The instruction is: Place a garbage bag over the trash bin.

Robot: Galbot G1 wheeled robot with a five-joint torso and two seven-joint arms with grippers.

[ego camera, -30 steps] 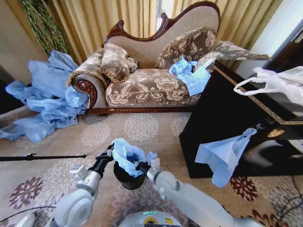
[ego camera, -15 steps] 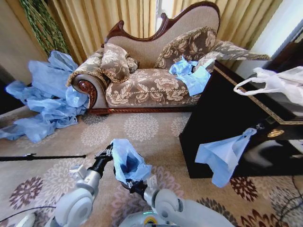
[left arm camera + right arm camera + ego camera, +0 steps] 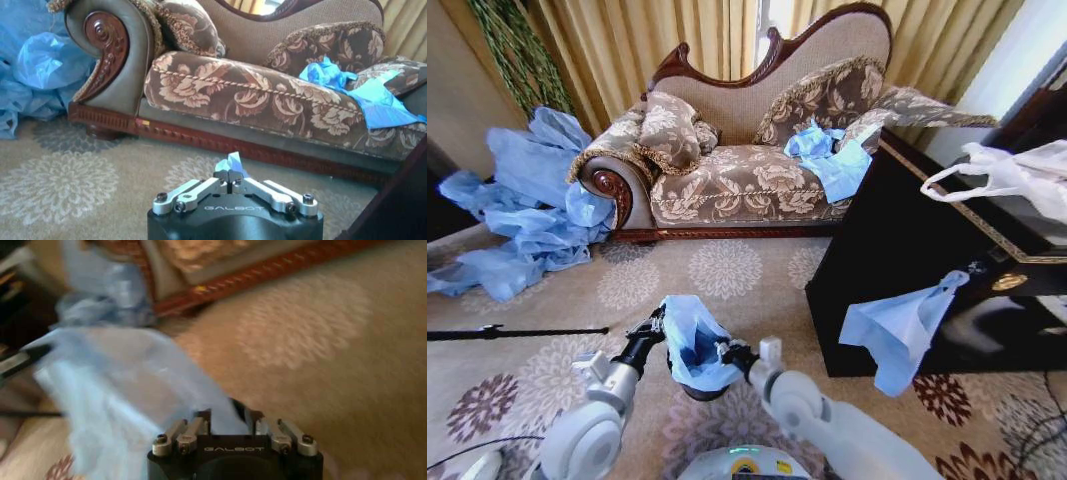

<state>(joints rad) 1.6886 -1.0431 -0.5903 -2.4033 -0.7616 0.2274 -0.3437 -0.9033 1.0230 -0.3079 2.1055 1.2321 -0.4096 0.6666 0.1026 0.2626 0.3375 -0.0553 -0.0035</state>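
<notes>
Stretching the garbage bag [image 3: 693, 340] across the trash bin [image 3: 702, 388] on the carpet, its rim is pinched shut by the left gripper [image 3: 660, 323] while the right gripper [image 3: 727, 352] is opening; the mouth is spread.

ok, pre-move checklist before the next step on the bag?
1. Left tool pinching the garbage bag edge: ok, shut on a blue tip.
2. Right tool gripping the opposite rim: no, its fingers are opening.
3. Bag mouth open: ok, the hollow shows from the head.
4. Bag draped over the trash bin: partly, black shows below the film.
5. Rim covered all round: cannot tell.
</notes>
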